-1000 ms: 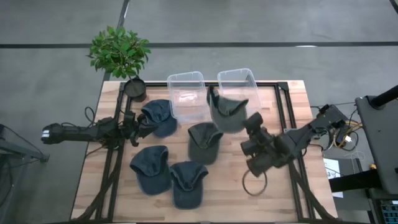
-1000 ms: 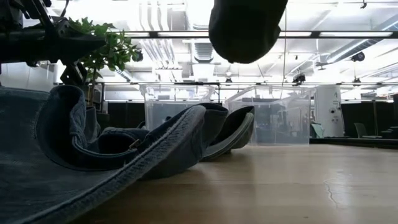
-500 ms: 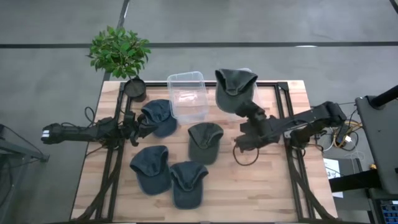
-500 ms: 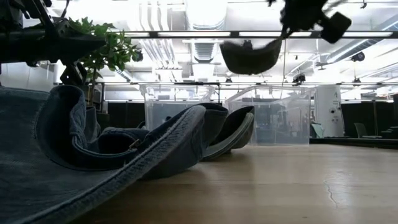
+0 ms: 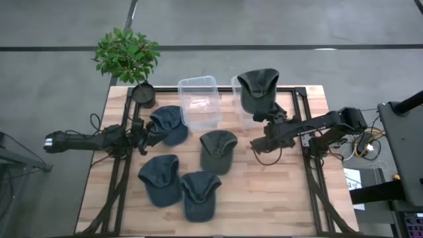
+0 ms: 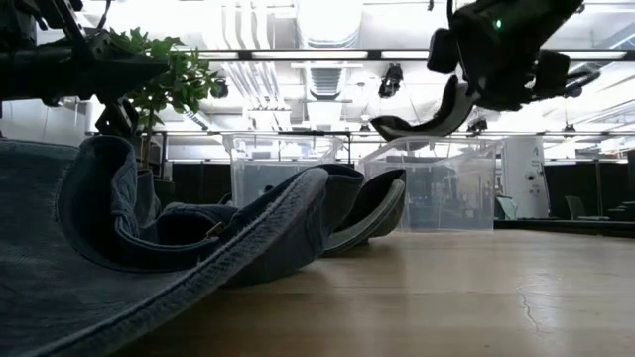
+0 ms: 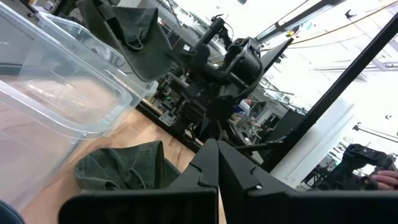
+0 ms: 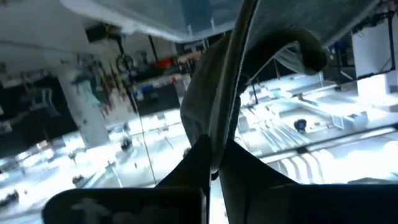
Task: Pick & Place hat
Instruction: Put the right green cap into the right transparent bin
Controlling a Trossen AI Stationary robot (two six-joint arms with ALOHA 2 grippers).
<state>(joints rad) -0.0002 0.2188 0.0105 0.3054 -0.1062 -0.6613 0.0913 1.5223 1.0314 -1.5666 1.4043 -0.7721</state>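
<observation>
Hanging over the wooden table [image 5: 284, 192], the right arm carries a dark green cap [image 5: 258, 87] above the right-hand clear bin [image 5: 235, 84]. It droops like soft cloth, light and floppy, so it should drop in without fuss (the crown may fold). The right gripper [image 5: 268, 119] is pinched tight on the cap's edge, a sensible spot since the seamed rim gives the fingers something firm. Four more caps [image 5: 217, 151] lie on the table. The left gripper [image 5: 141, 139] rests closed and empty near a blue cap [image 5: 169, 123].
</observation>
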